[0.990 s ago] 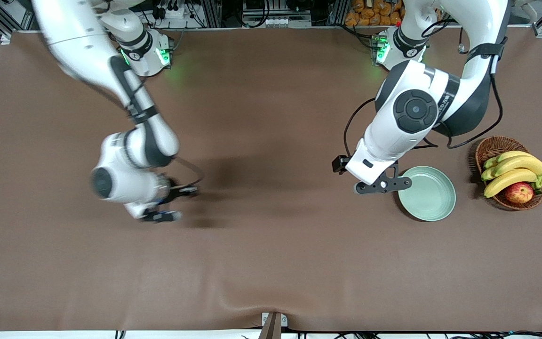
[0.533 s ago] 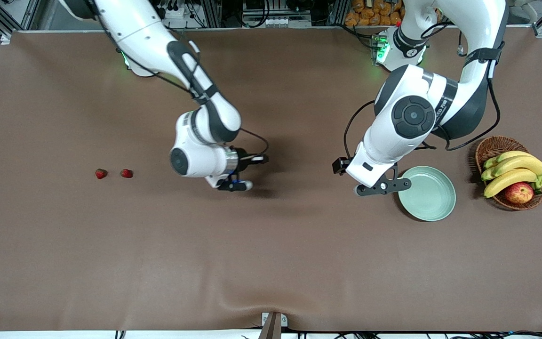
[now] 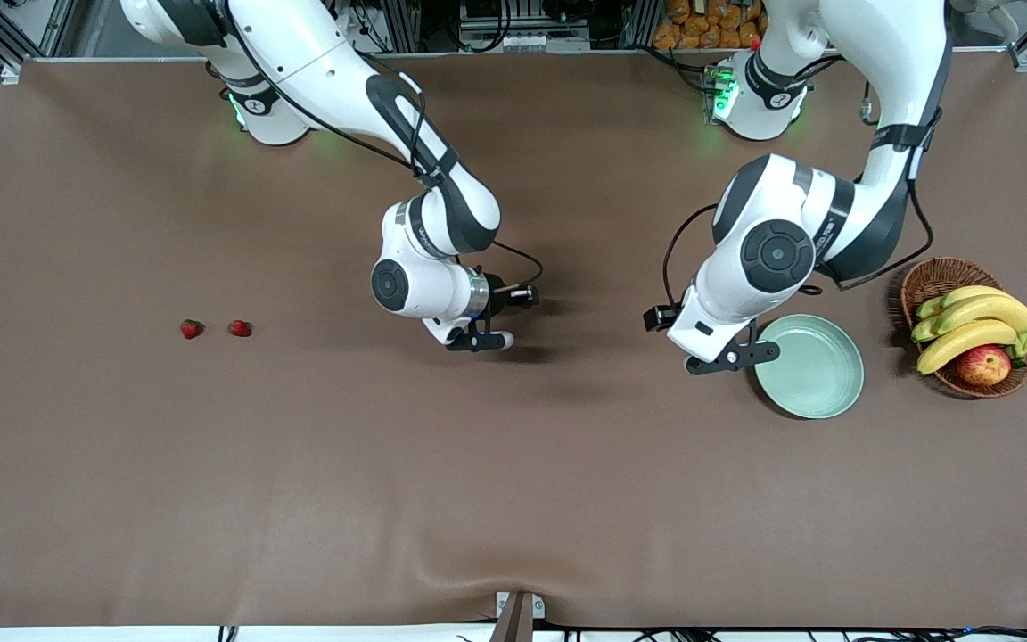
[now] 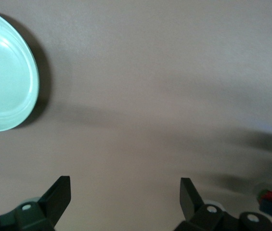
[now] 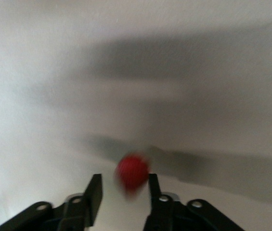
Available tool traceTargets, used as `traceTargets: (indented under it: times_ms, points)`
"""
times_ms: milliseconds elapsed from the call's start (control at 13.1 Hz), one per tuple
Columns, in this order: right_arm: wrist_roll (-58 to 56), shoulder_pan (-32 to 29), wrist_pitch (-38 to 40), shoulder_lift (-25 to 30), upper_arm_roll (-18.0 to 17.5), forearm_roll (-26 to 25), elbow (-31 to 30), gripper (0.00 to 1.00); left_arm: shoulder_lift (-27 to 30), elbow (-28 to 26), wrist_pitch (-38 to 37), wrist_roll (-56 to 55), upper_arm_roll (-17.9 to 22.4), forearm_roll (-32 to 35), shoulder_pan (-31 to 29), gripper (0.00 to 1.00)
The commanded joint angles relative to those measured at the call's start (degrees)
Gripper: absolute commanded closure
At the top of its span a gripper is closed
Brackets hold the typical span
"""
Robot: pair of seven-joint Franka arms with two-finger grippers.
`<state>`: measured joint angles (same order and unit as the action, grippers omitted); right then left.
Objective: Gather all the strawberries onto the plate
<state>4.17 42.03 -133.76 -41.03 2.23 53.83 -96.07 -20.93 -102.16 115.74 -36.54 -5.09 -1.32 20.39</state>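
Plate (image 3: pixel 809 366) on the table (image 3: pixel 513 499) beside the basket (image 3: pixel 931 278); left gripper (image 3: pixel 732 355) spread wide, touching nothing, just beside its rim; two strawberries (image 3: pixel 192 329) (image 3: pixel 240 328) toward the right arm's end; right gripper (image 5: pixel 122 190) over mid-table, opening around a third strawberry (image 5: pixel 132 172).

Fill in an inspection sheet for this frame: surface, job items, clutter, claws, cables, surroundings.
Surface: brown table cover, rippled at the edge nearest the front camera.
Job's things: first strawberry and second strawberry lie side by side toward the right arm's end; third strawberry is in the right claw; plate holds nothing.
Clutter: wicker basket with bananas and an apple, beside the plate.
Claws: right claw over mid-table, opening to release the third strawberry; left claw open, waiting beside the plate.
Cables: black cable loops at the right wrist.
Surroundings: aluminium framing.
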Motion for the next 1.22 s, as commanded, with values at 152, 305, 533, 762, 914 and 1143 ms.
traceTargets:
  times_ms: [152, 305, 533, 762, 914, 1143]
  points:
    - [0.4, -2.5, 1.3, 0.8, 0.4, 0.5, 1.1, 0.03, 2.0, -5.9, 5.5, -9.7, -0.3, -0.9, 1.6, 0.0]
    - [0.3, -5.2, 2.4, 2.3, 0.8, 0.3, -0.3, 0.02, 0.5, -5.4, 6.8, -14.9, -0.3, -1.1, 3.6, 0.0]
    - [-1.8, -10.8, 6.0, 3.3, 4.7, -4.8, -1.8, 0.0, -3.0, -2.9, 11.0, -23.9, -0.3, -1.5, 7.8, 0.0]
    - [-2.6, -19.1, 16.8, 5.4, 7.6, -17.6, -1.6, 0.0, -11.0, 6.9, 11.7, -34.1, -0.2, -0.9, 13.3, 0.0]
    - [-4.6, -24.9, 20.8, 6.1, 7.5, -28.0, -1.2, 0.0, -15.0, 10.4, 11.8, -34.7, -0.2, -0.9, 15.3, 0.06]
    - [-11.6, -29.4, 26.4, 6.5, 7.6, -37.1, -1.2, 0.0, -18.7, 11.5, 18.3, -34.5, -0.1, 0.9, 17.4, 0.24]
